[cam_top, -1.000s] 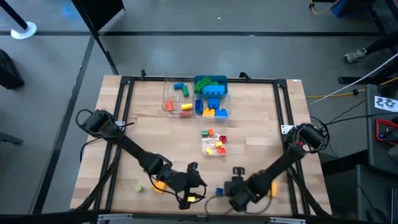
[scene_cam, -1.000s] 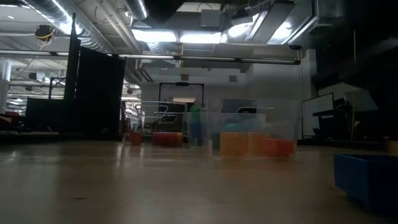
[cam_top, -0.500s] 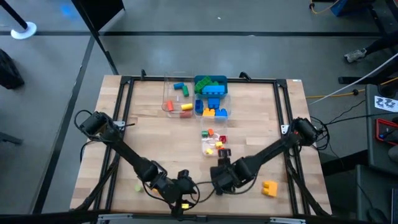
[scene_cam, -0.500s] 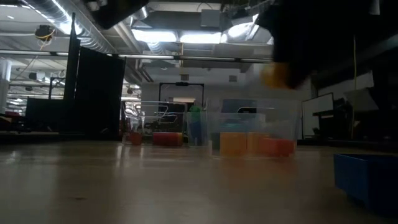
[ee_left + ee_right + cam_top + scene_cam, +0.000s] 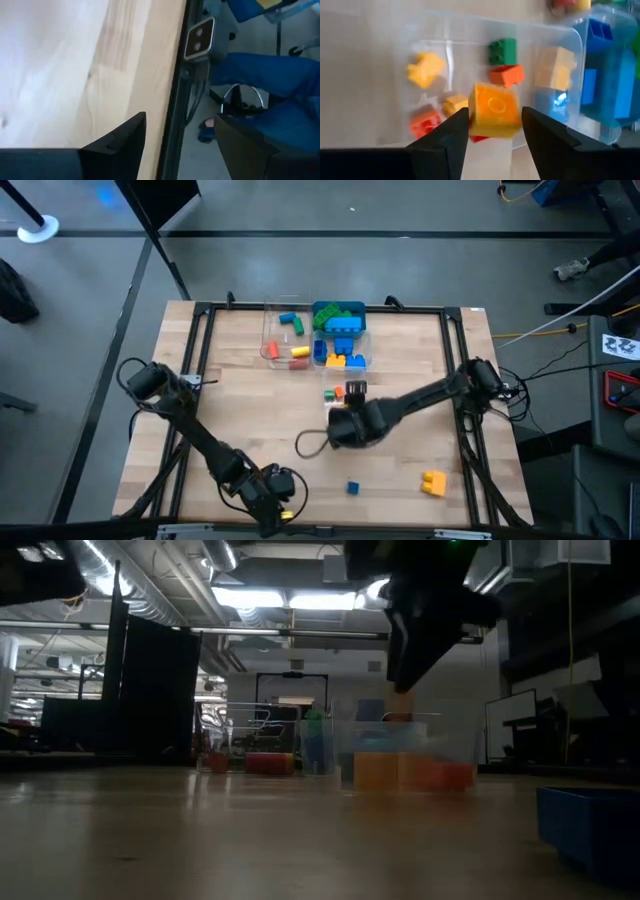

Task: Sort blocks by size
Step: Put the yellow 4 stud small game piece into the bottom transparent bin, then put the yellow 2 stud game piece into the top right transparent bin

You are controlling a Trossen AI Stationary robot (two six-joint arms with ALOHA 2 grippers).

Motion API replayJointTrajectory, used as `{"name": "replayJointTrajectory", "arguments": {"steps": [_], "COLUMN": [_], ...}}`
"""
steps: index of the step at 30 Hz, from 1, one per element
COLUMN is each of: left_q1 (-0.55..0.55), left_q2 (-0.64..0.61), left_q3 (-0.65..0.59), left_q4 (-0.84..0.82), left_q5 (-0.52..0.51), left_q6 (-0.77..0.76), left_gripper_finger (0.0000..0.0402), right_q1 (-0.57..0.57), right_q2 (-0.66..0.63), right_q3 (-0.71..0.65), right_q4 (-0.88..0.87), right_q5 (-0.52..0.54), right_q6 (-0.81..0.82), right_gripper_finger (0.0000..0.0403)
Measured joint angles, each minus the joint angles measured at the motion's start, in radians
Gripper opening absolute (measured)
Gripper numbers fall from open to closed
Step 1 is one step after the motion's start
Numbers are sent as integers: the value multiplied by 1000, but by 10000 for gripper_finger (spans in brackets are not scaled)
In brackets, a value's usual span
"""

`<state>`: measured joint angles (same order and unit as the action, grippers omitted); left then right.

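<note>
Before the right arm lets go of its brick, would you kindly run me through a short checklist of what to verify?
1. Small orange brick between the right gripper fingers: ok.
2. Gripper over the clear tub of small bricks: ok.
3. Landing room among the bricks already in the tub: ok, gaps show.
4. Left gripper away at the table's near edge, open, holding nothing: ok.
5. Loose blue brick and orange brick left on the table: not ok, unsorted.

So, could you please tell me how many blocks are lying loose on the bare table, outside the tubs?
2: a small blue block low in the high view and an orange block to its right. The arms may hide others.
</note>
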<state>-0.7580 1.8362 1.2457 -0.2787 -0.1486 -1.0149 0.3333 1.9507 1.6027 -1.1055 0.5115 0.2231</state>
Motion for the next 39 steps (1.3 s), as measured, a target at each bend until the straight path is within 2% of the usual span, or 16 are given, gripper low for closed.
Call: {"name": "replayJointTrajectory", "arguments": {"steps": [8, 12, 18, 24, 30, 39], "left_q1": [-33, -23, 18, 62, 67, 72], "left_q2": [0, 0, 0, 0, 18, 113], "left_q3": [0, 12, 127, 241, 230, 229], "left_q4": [-9, -64, -381, -702, -821, -818], "left_q5": [8, 58, 136, 92, 62, 68], "left_q6": [-249, -345, -373, -444, -563, -587], "left_gripper_finger": [217, 217, 217, 217, 217, 217], "right_q1": [-101, -121, -115, -96, -51, 24], "right_q2": [0, 0, 0, 0, 0, -1], "right_q3": [-2, -2, -2, -2, 6, 7], "right_q4": [16, 16, 8, -58, -128, -206], "right_q5": [-100, -138, -146, -206, -178, -85], "right_q6": [0, 0, 0, 2, 12, 31], "right_gripper_finger": [189, 189, 190, 190, 190, 190]}}
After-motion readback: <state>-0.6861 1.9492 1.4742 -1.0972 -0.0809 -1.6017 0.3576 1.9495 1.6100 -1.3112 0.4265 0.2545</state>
